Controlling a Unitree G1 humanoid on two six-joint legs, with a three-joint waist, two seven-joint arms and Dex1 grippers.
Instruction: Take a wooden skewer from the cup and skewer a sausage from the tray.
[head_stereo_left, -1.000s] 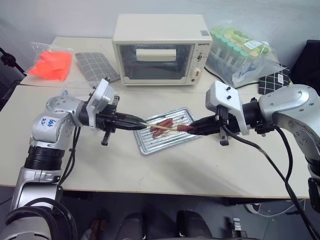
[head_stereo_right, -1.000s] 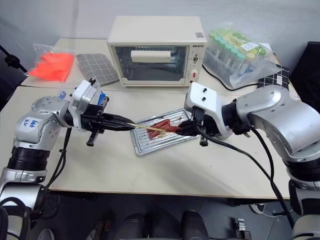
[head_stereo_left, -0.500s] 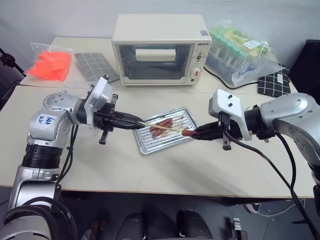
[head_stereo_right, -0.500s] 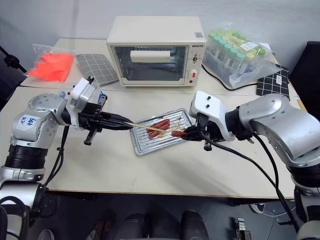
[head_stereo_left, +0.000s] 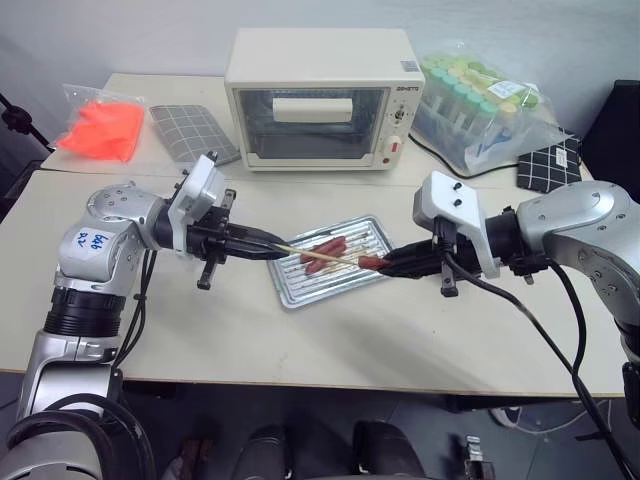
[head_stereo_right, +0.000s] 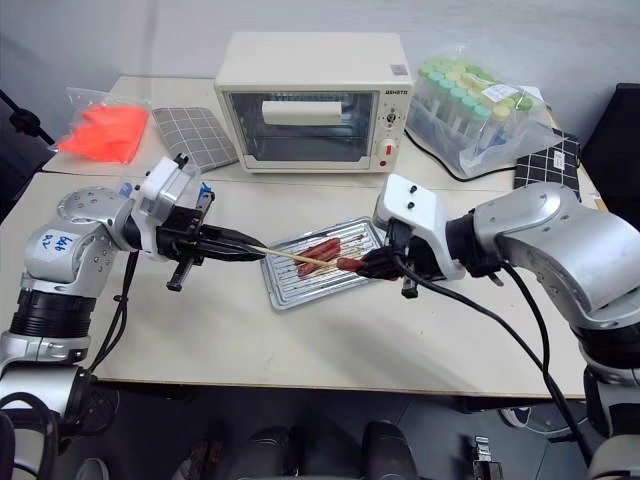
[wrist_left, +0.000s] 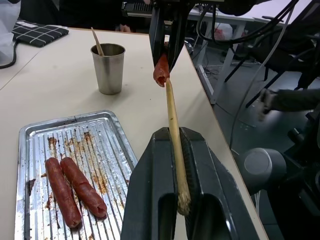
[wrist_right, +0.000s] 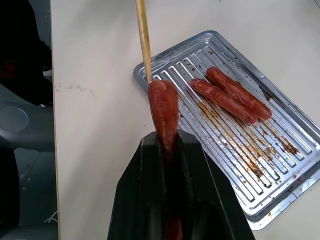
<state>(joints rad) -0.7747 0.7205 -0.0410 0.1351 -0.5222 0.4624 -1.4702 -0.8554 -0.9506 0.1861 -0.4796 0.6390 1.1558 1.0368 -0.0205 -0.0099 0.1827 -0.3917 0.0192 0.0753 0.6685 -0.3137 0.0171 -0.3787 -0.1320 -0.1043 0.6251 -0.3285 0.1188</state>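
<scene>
While half a second ago the sausage (wrist_right: 163, 107) was sitting a little clear of the skewer (wrist_left: 173, 122) tip, it is now pressing end-on against that tip, so the right gripper (head_stereo_left: 385, 266) has been carrying it back into line. Judging by this, the piercing is only just beginning: the point is meeting the sausage's nose, and I cannot tell whether it is entering yet.

Both grippers are hanging above the table (head_stereo_left: 330, 330). The left gripper (head_stereo_left: 268, 250), pressed together on the skewer's blunt end, is reaching in over the tray's (head_stereo_right: 290, 293) left edge, with the stick running across the tray toward the right. The right gripper is pinching the sausage by its rear half just past the tray's right edge, nose pointing back along the stick.

Two more sausages (wrist_left: 72, 190) are lying side by side on the tray's ridged base. Beyond the tray, near the table's edge, the cup (wrist_left: 108, 67) is standing with another skewer in it.
</scene>
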